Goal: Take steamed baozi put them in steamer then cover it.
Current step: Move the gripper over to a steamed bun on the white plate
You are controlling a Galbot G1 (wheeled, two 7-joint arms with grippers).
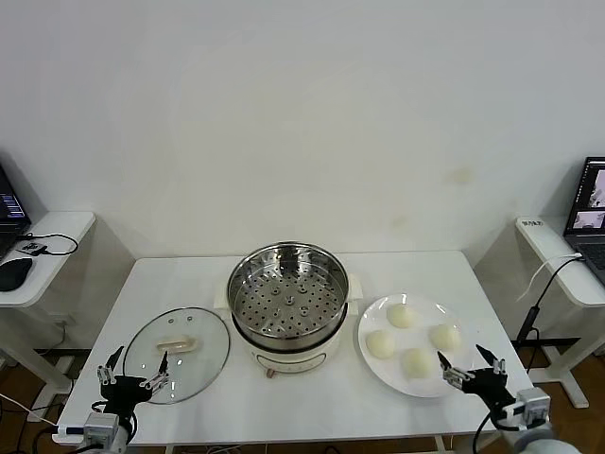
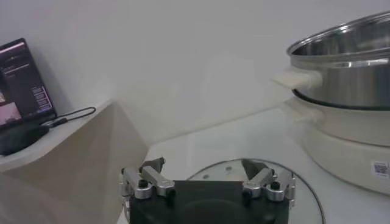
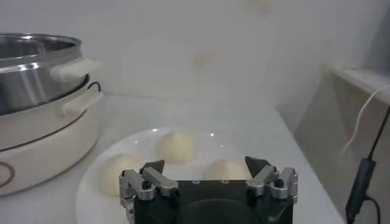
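Four steamed baozi (image 1: 413, 340) on a white plate (image 1: 373, 322) lie just ahead of the wide-open, empty right gripper (image 1: 475, 369), steamer (image 1: 286, 303) beyond; the left gripper (image 1: 132, 371), equally spread, hovers by the cover (image 1: 177, 352).

The steamer (image 2: 347, 79) runs off the edge of the left wrist view, its inside only partly seen there. That wrist's own body hides the near part of the cover (image 2: 256, 182). In the right wrist view, one steamed baozi (image 3: 222, 169) sits partly behind the gripper mount.
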